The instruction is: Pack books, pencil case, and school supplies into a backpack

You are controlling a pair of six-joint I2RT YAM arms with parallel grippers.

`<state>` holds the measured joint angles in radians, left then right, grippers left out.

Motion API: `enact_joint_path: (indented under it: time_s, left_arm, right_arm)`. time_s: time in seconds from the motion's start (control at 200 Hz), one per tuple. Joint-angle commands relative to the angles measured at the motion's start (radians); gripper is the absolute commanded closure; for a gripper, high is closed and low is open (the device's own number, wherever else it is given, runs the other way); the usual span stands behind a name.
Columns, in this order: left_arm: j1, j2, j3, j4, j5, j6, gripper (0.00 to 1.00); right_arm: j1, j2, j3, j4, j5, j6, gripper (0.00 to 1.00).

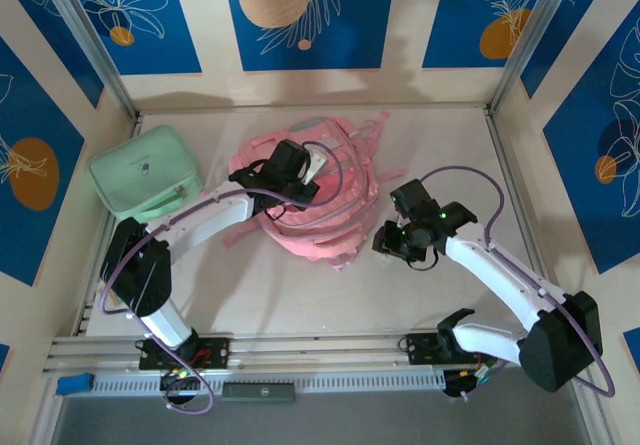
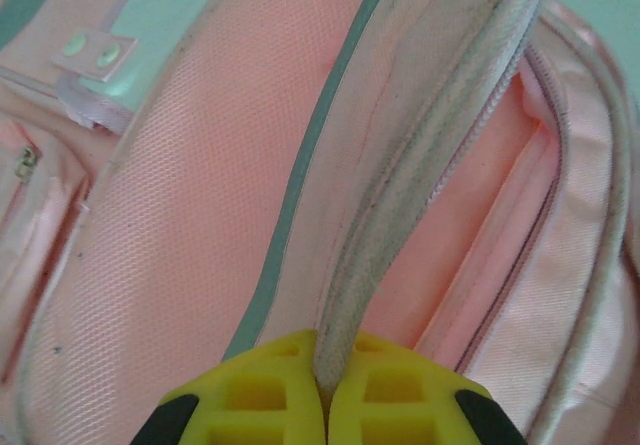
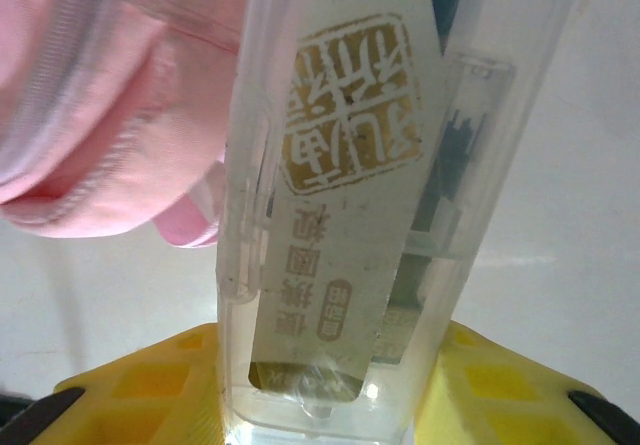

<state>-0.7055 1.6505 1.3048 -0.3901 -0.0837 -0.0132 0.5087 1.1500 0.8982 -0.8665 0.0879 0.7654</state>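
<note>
Top external view, items as found:

1. Backpack (image 1: 335, 215): pink fabric, straps splayed, lying at the middle of the tabletop (image 1: 300, 305), nearer the far edge than the near one.
2. Mint-green case (image 1: 145, 173): boxy, zipped, by the left edge toward the far-left corner, apart from the backpack.
3. My left gripper (image 1: 285, 170): over the backpack's left half, reaching in from the near-left.
4. My right gripper (image 1: 405, 240): just beside the backpack's right side, over bare tabletop.

Left wrist view:

5. My left gripper (image 2: 325, 395): yellow fingers (image 2: 260, 395) pressed together, pinching the pale zip edge (image 2: 420, 165) of an opened flap on the backpack (image 2: 180, 215). The flap rises from the pinch toward the top of the view; pink lining shows in the gap to its right.

Right wrist view:

6. My right gripper (image 3: 330, 405): yellow fingers (image 3: 150, 385) closed on either side of a clear plastic container (image 3: 340, 215), gripping its lower end. The container stands upright in the grip and carries a pale label with a gold seal and printed characters.
7. Backpack (image 3: 90, 95): a pink zip-edged fold to the left of the container, close against it; whether they touch I cannot tell.
</note>
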Motion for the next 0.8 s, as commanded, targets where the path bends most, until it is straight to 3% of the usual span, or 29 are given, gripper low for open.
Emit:
enact_joint_path:
  time_s: [0.0, 0.165, 0.365, 0.64, 0.795]
  left_arm:
    - [-0.032, -0.061, 0.048, 0.032, 0.070, -0.167, 1.00]
    - [-0.078, -0.081, 0.034, 0.086, 0.051, -0.433, 1.00]
    - [-0.121, -0.104, -0.027, 0.227, 0.041, -0.616, 1.00]
    - [-0.120, -0.107, -0.044, 0.261, 0.030, -0.646, 1.00]
    - [-0.114, -0.121, -0.069, 0.281, 0.016, -0.659, 1.00]
  right_arm:
    - [0.005, 0.041, 0.097, -0.011, -0.065, -0.047, 0.61]
    - [-0.012, 0.134, 0.226, 0.013, -0.137, -0.084, 0.61]
    - [-0.035, 0.261, 0.355, 0.035, -0.148, -0.110, 0.61]
    - [-0.039, 0.439, 0.442, 0.134, -0.192, -0.142, 0.60]
    - [-0.036, 0.502, 0.459, 0.162, -0.229, -0.149, 0.52]
